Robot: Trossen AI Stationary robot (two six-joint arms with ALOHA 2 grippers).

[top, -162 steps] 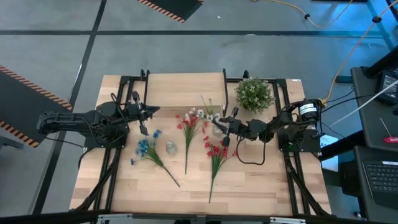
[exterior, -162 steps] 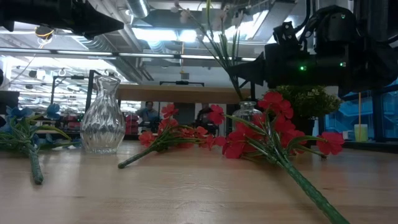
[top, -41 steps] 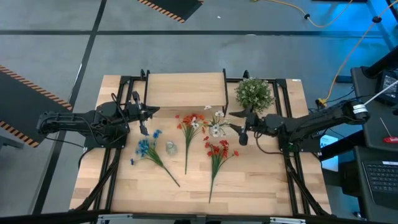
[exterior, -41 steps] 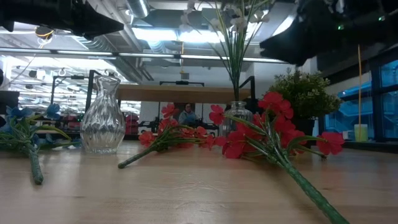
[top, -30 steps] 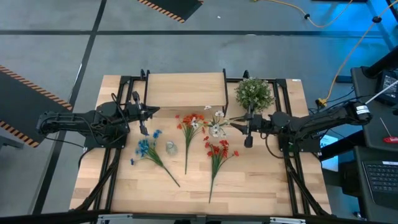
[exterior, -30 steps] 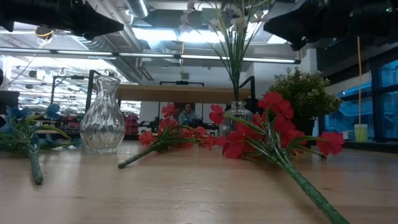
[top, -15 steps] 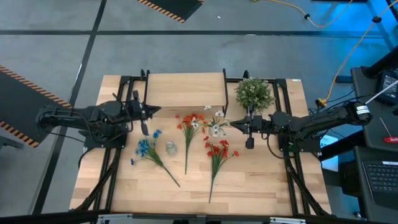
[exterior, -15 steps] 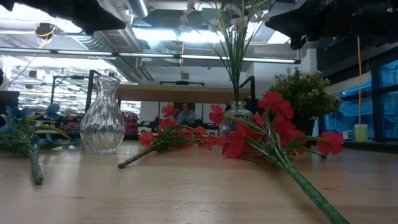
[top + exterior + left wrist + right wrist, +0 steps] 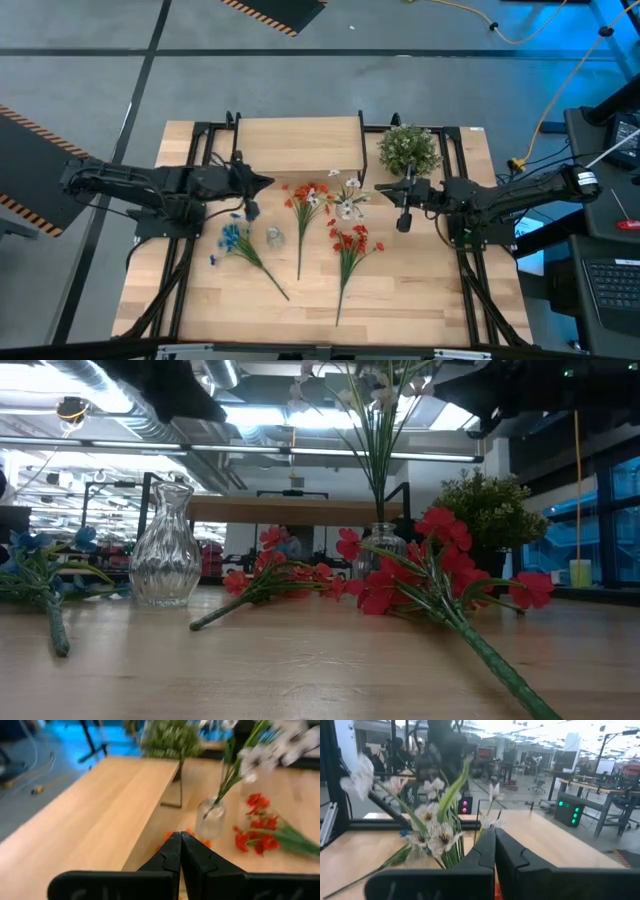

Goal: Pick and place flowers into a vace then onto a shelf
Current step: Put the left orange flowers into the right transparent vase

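While white sprig (image 9: 375,420) stands upright in small vase (image 9: 383,540), red sprig (image 9: 348,262) lies lengthwise.

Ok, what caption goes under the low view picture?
White flowers stand in a small vase; red flowers and an empty vase wait on the table.

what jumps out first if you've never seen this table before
Probably the white sprig standing upright in a small glass vase mid-table, just in front of the shelf. Around it, red, orange-red and blue sprigs lie flat on the tabletop, with an empty clear vase beside the blue one.
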